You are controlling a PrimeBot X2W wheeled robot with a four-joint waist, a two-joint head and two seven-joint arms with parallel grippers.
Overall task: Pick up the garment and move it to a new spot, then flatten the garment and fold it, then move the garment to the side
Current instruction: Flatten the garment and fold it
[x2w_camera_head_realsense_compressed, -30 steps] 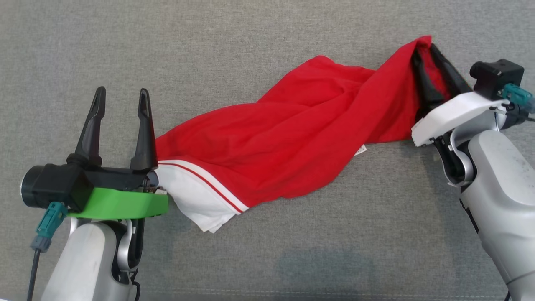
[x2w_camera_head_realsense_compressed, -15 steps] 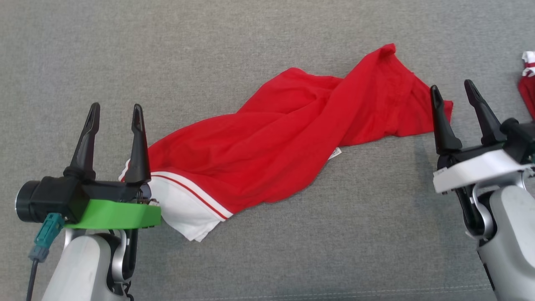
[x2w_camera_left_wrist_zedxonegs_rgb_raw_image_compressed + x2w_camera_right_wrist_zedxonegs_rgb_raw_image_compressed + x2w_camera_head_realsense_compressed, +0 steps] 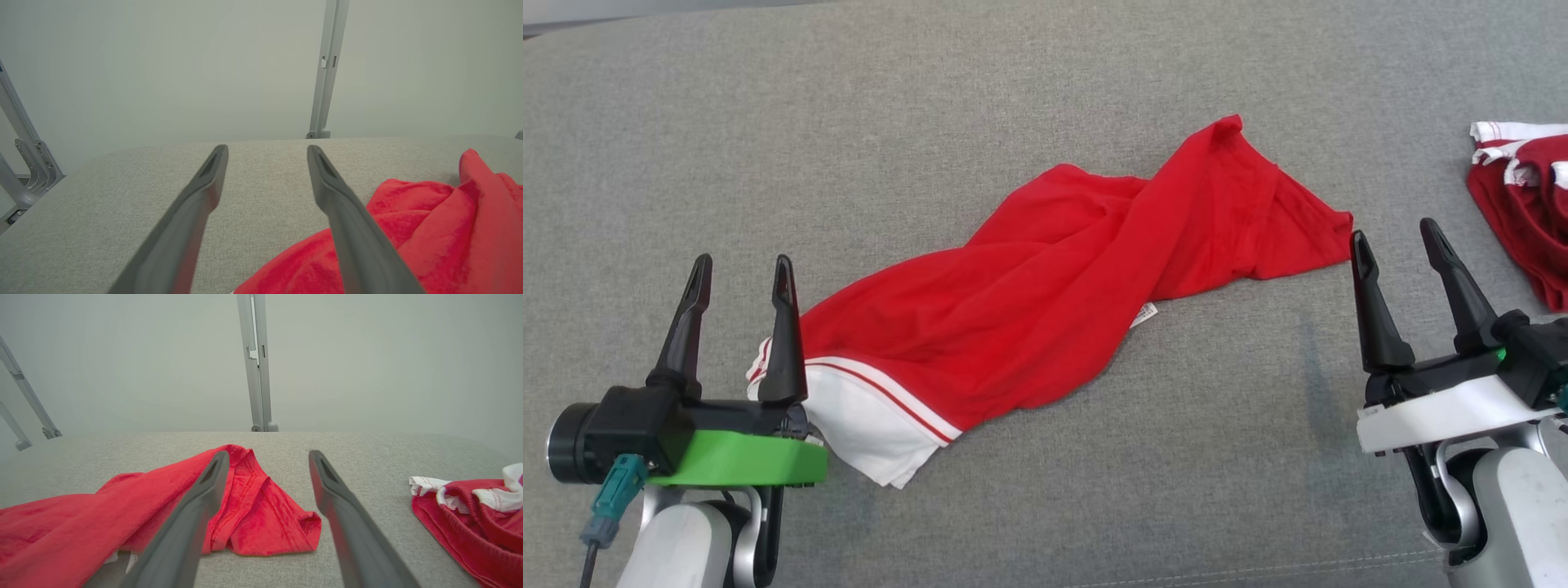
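**Red garment lay twisted on the surface, an empty hand at each end**

Head view: the red garment (image 3: 1045, 302) ran diagonally over the grey surface (image 3: 1045, 98). Its white-banded end pointed toward the near edge at the left, its plain red end toward the far edge at the right. The left hand (image 3: 743, 261), fingers apart and empty, stood against the white band. The right hand (image 3: 1392, 230), also spread and empty, sat just beside the red tip. A second red-and-white garment (image 3: 1523, 188) lay at the right edge.
Left wrist view: the cloth lay right of the parted fingers.
Right wrist view: the red tip lay ahead, between the spread fingers, so each hand looked nearest its own end.
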